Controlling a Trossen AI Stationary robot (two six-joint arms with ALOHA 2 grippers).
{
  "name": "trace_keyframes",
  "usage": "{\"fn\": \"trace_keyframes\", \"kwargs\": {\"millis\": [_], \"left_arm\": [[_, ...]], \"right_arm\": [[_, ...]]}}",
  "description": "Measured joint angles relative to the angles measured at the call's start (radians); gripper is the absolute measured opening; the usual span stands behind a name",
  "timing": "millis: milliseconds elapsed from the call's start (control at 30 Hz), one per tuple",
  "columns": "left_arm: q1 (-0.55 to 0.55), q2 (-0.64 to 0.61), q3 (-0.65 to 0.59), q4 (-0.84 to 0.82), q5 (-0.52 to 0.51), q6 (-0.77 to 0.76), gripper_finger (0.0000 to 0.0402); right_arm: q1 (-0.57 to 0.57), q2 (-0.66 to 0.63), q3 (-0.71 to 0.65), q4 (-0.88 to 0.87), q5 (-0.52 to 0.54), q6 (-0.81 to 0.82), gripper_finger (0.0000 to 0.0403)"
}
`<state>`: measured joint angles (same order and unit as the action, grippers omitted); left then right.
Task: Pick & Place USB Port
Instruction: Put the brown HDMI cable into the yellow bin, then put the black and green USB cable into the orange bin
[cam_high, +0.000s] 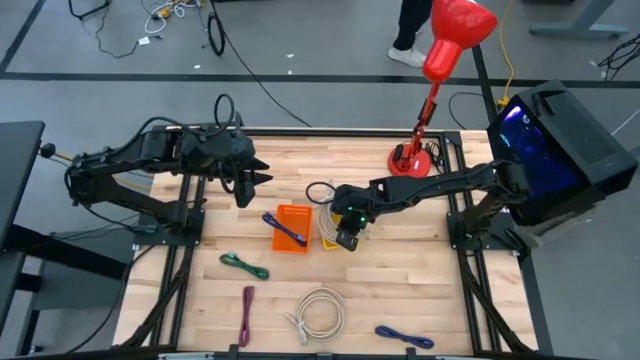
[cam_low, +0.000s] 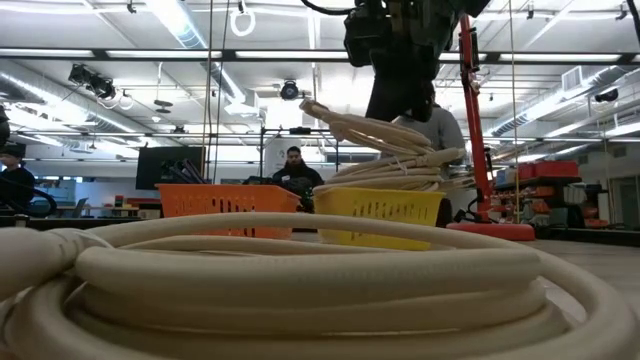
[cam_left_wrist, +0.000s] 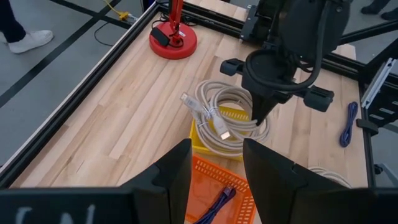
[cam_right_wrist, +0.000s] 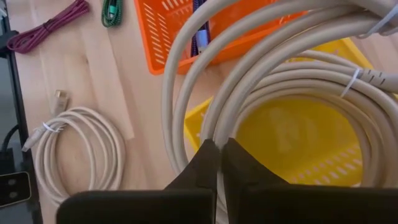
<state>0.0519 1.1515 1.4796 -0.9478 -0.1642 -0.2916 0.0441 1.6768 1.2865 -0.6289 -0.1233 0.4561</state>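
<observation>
Beige cable coil (cam_left_wrist: 231, 112) hangs pinched in the right gripper (cam_right_wrist: 219, 149), whose fingers are closed tight on a few strands, just over the yellow basket (cam_left_wrist: 208, 140) near the middle of the desk (cam_high: 420, 290). Its plug end juts toward the far edge. The orange basket (cam_high: 293, 228) stands just left of the yellow one and holds a blue cable (cam_high: 285, 229).

Left gripper (cam_high: 262, 177) hovers with fingers spread and nothing between them, above bare wood toward the far left corner. Open room lies there and along the right edge.

Near the front edge lie a second beige coil (cam_high: 318, 312), a purple cable (cam_high: 246, 313), a green cable (cam_high: 245, 265) and another blue one (cam_high: 404, 337). A red lamp base (cam_high: 408, 160) stands at the far edge.

From table height the front coil fills the foreground and hides most of the desk; the right gripper's tips are lost behind the lifted coil. The front coil's plug type is too small to tell.
</observation>
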Motion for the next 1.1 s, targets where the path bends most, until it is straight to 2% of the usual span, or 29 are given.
{"fn": "trace_keyframes", "kwargs": {"millis": [500,867,1100], "left_arm": [[0.000,0.000,0.000,0.000,0.000,-0.001,0.0149],[0.000,0.000,0.000,0.000,0.000,-0.001,0.0149],[0.000,0.000,0.000,-0.008,0.021,-0.003,0.0149]], "right_arm": [[0.000,0.000,0.000,0.001,-0.018,0.003,0.0069],[0.000,0.000,0.000,0.027,-0.017,0.006,0.0075],[0.044,0.000,0.000,0.067,-0.122,0.037,0.0075]]}}
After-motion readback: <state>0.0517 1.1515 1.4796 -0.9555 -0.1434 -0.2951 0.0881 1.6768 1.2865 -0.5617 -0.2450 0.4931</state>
